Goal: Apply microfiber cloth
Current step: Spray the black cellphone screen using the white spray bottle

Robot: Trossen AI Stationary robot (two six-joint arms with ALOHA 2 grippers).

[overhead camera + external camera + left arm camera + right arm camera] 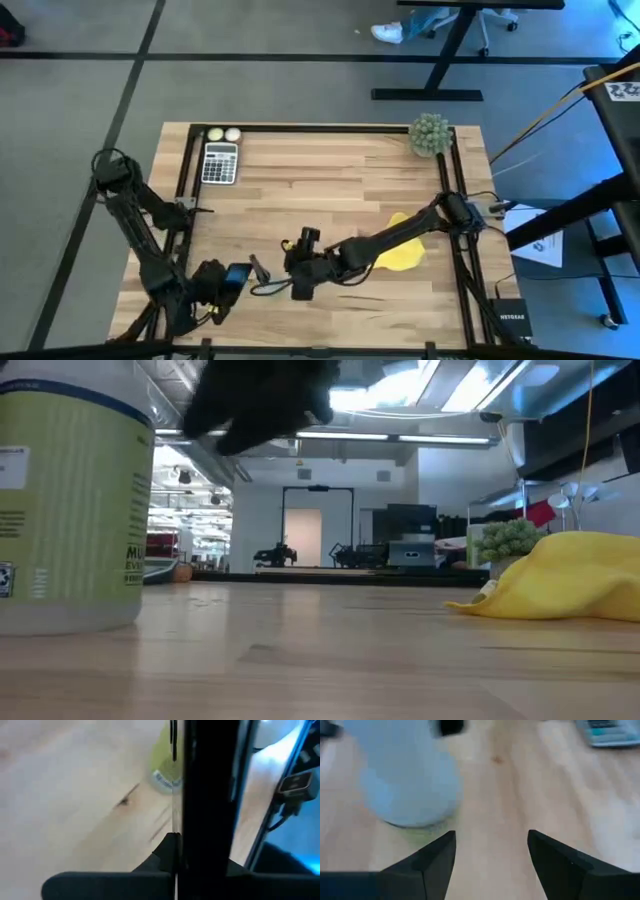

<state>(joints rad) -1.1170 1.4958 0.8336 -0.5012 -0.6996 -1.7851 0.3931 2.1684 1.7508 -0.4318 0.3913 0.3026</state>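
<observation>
The yellow microfiber cloth (402,252) (570,575) lies bunched on the table at the right, partly under my right arm. My right gripper (298,284) (491,837) stands open near the table's near edge, beside a pale spray bottle (405,775) (70,500), and touches nothing. My left gripper (225,282) is shut on a black smartphone (238,276) (210,795) at the near left. My left gripper holds the black smartphone by its near end (200,855), pinched between the two fingers. The phone shows edge-on in the left wrist view and runs away from the fingers along their line. It stands above the wood; whether any part rests on the table I cannot tell.
A calculator (220,162) and two pale balls (223,134) lie at the far left, a small green plant (430,133) at the far right. A black frame rail (445,190) borders the table. Bare wood spreads across the middle.
</observation>
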